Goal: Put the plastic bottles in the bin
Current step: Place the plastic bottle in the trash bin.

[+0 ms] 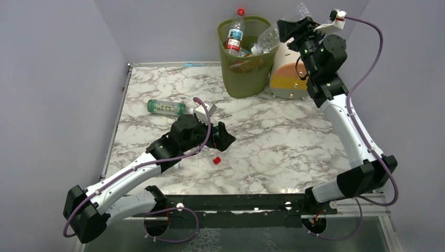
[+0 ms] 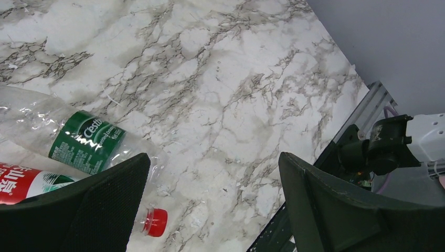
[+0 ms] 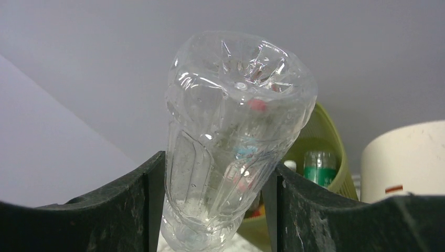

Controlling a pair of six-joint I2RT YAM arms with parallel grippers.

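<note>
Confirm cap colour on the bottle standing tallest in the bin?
Red. The cap tops the upright bottle in the bin; top external view shows it best.

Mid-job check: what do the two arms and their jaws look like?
Both have white link shells and black joint housings. The left arm and right arm each trail a purple cable from wrist to base. A small white housing sits at each wrist. The jaws are broad black plates, and the left pair's inner faces look finely textured.

Left fingers (image 2: pixel 99 210) spread wide, low; right fingers (image 3: pixel 105 220) clamped, raised high.
</note>
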